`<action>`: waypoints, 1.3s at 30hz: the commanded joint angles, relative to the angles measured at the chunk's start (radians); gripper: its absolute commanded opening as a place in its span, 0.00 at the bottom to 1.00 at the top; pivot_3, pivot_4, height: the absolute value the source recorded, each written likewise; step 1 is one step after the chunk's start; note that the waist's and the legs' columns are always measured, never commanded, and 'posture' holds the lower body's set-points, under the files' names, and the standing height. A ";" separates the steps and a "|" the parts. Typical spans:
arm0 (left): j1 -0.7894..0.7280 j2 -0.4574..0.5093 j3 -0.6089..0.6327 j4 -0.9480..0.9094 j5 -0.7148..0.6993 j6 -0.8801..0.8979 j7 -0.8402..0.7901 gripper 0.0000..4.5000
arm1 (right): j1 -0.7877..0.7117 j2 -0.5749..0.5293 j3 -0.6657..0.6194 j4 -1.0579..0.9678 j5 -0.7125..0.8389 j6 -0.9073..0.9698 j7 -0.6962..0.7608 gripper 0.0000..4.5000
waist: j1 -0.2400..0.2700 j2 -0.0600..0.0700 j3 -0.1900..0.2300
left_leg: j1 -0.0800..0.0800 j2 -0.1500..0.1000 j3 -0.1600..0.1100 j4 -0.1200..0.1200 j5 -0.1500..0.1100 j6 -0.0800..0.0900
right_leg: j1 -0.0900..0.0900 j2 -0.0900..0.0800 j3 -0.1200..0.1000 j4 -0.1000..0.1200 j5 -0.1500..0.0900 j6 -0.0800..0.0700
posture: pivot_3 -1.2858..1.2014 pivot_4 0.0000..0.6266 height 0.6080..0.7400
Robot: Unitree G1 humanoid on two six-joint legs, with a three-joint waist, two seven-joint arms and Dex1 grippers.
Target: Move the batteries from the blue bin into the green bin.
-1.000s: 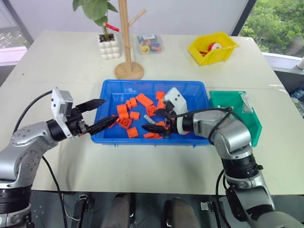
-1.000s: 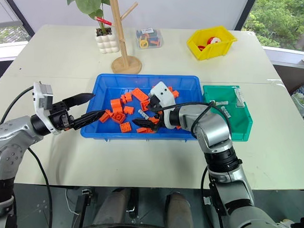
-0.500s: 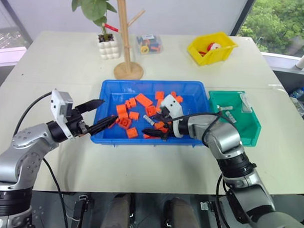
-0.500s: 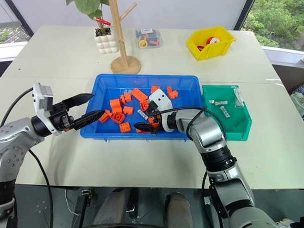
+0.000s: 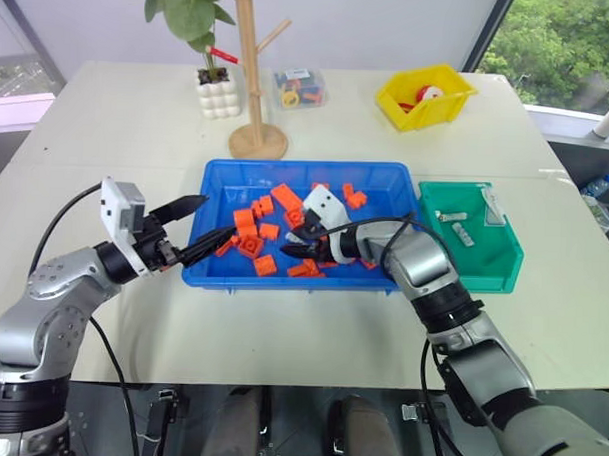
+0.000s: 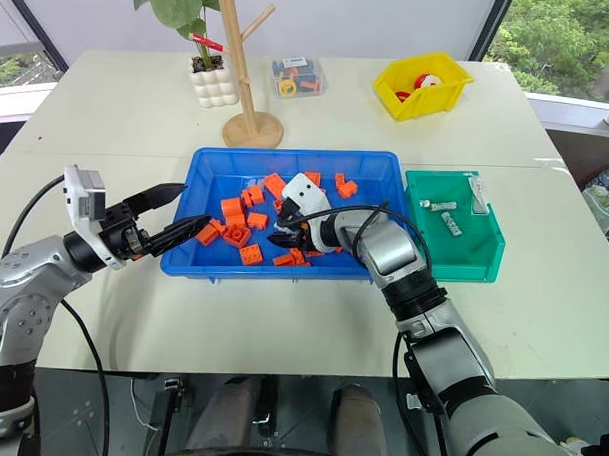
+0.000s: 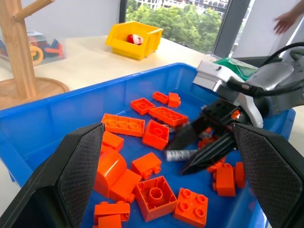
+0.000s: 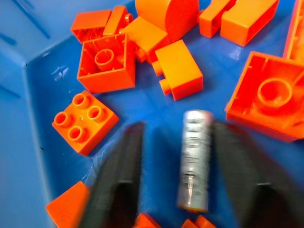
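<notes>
Right claw (image 8: 190,190) sits down in the blue bin (image 5: 226,177), fingers apart with a battery (image 8: 194,159) lying lengthwise between them, not pinched yet. Left claw (image 5: 199,229) hangs spread at the bin's left rim, farther off.

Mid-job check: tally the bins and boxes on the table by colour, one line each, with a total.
Blue bin: 1
Green bin: 1
Yellow bin: 1
Clear box: 1
Total: 4
</notes>
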 commanded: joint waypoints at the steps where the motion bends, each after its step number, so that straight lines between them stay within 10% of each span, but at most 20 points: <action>1: 0.006 0.005 0.031 -0.043 -0.007 -0.023 0.006 1.00 | -0.012 -0.009 0.012 -0.018 -0.011 -0.016 0.026 0.02 | 0.000 0.000 0.000 | 0.000 0.000 0.000 0.000 0.000 0.000 | 0.000 0.000 0.000 0.000 0.000 0.000 | 0.52 0.24 1.00; 21: -0.286 -0.013 -0.103 0.236 0.072 -0.117 -0.180 1.00 | -0.312 -0.124 -0.237 -0.032 -0.020 -0.030 -0.063 0.02 | 0.008 0.000 0.000 | 0.000 -0.001 0.000 0.000 0.000 0.000 | 0.000 0.000 0.000 0.000 0.000 0.000 | 0.52 0.24 1.00; 39: -0.570 -0.138 -0.227 0.635 0.200 -0.265 -0.387 1.00 | 0.098 -0.402 -0.579 -0.502 0.046 0.329 -0.260 0.02 | 0.007 0.000 0.000 | -0.002 0.000 0.003 0.000 0.000 0.000 | -0.003 -0.001 0.000 0.000 0.000 0.000 | 0.52 0.24 1.00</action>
